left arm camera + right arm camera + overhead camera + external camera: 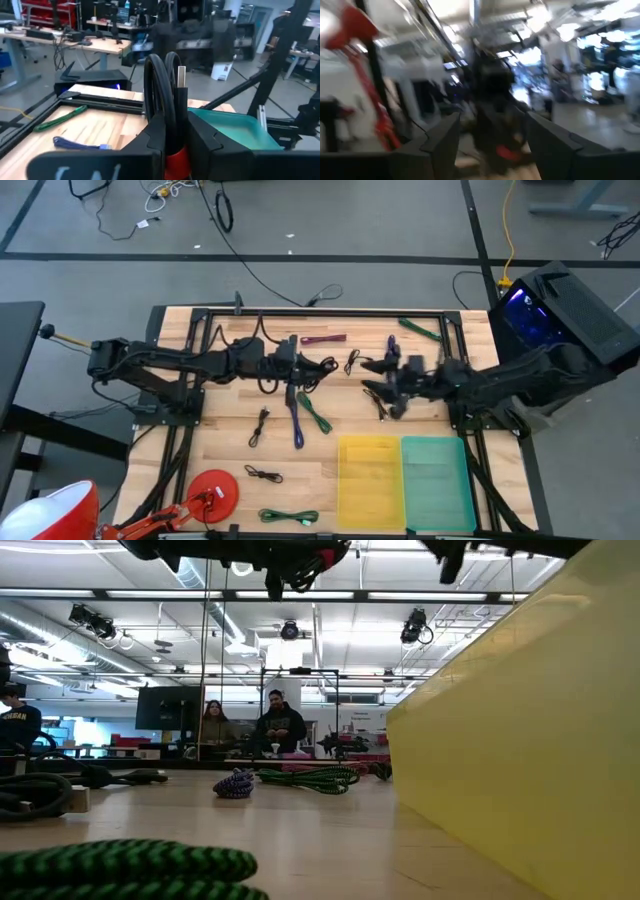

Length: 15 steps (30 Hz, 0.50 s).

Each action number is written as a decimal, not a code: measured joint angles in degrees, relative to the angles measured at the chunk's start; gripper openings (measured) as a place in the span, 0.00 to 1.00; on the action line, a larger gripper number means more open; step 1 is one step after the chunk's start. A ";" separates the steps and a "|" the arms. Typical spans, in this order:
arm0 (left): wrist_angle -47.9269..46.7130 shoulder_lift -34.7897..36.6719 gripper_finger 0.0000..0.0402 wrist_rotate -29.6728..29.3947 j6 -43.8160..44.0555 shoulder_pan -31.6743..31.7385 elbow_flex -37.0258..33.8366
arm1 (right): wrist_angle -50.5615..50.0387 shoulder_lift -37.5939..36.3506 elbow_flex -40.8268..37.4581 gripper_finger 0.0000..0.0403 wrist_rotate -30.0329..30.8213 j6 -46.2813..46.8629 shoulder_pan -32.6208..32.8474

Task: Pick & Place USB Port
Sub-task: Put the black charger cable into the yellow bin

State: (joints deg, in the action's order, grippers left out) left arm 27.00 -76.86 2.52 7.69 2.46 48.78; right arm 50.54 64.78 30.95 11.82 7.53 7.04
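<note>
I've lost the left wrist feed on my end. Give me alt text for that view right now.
The left gripper is shut on a looped black USB cable, its silver plug pointing up between the fingers. Beyond it lies the wooden table with a green cable, a blue cable and the green bin, with lab desks behind.

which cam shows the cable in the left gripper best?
Left wrist view: the black cable stands between the left gripper's fingers, its plug clear. High view shows only a dark tangle there; low view shows little of it; right wrist view is blurred.
</note>
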 joint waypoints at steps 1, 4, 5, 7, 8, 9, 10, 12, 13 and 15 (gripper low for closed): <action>-0.02 -0.02 0.12 0.02 -0.44 -0.62 0.18 | -0.72 1.53 1.32 0.56 1.34 -0.08 -0.04; -0.13 -0.02 0.12 -0.03 -1.36 -2.10 0.73 | -0.05 6.31 3.91 0.56 2.83 0.62 -0.10; 0.13 -0.02 0.12 -0.42 -1.84 -2.47 0.78 | -0.06 7.83 4.83 0.56 2.77 0.51 -0.08; 0.15 -0.02 0.12 -1.33 -2.85 -3.08 0.78 | 0.00 9.81 6.43 0.56 2.75 0.42 -0.08; 0.19 -0.02 0.12 -1.77 -3.35 -3.29 0.78 | 0.35 10.69 7.23 0.56 2.91 0.42 -0.12; 0.40 -0.02 0.12 -1.90 -3.44 -3.41 0.78 | 0.51 11.65 8.08 0.56 3.36 0.41 -0.20; 0.52 -0.02 0.12 -2.01 -3.44 -3.41 0.78 | 0.37 12.36 8.62 0.56 3.69 0.42 -0.26; 0.30 -0.02 0.12 -2.26 -3.47 -3.39 0.78 | 0.01 13.56 9.99 0.56 3.56 0.19 -0.26; 0.08 -0.02 0.12 -2.55 -3.47 -3.39 0.78 | 0.10 13.90 10.65 0.56 3.25 0.00 -0.26; 0.20 -0.02 0.12 -2.53 -3.47 -3.39 0.78 | -0.17 14.37 11.50 0.56 3.89 -0.15 -0.26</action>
State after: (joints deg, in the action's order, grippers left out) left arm 27.21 -76.88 -0.01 4.23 -0.93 49.56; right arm 50.37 79.15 42.45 15.71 7.38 6.79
